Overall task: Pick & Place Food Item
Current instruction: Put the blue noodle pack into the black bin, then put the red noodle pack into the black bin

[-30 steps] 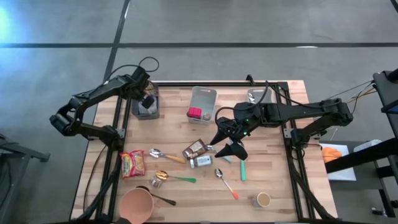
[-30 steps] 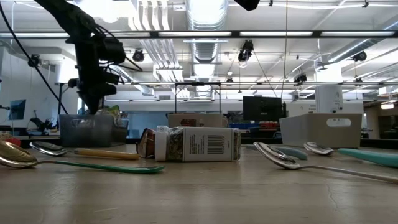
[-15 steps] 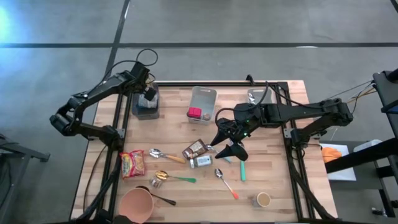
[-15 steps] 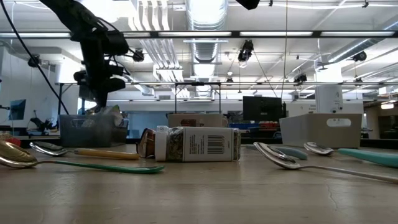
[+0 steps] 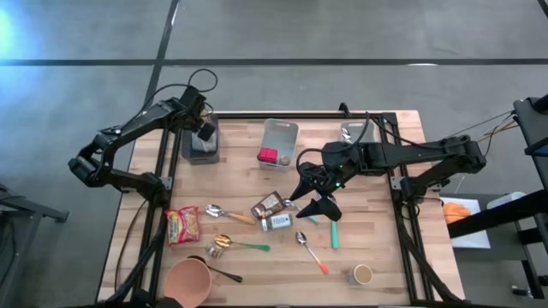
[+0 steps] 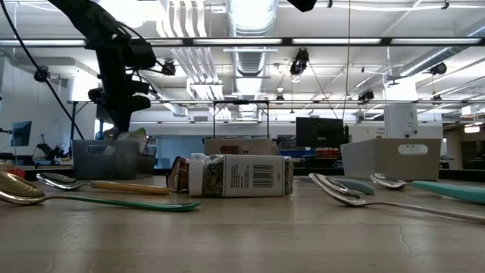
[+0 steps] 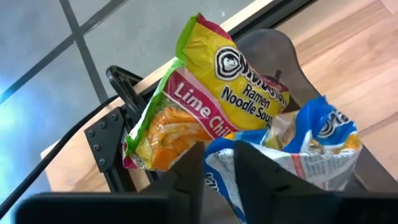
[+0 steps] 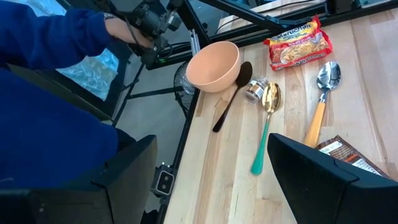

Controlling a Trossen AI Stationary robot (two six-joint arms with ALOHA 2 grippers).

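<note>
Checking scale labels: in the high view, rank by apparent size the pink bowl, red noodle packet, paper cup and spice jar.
1. Pink bowl
2. Red noodle packet
3. Spice jar and paper cup: look alike, not ranked.

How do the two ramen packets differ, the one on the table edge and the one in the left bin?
The red ramen packet lies flat on the bare table near the bowl; the yellow lime ramen packet stands tilted inside the grey bin, beside a blue packet. One wrapper is red, the other yellow-green. Both are sealed noodle packs.

A robotics lab or workshop. Exposed ceiling ducts and strip lights hang overhead. Monitors stand beyond the wooden surface.
</note>
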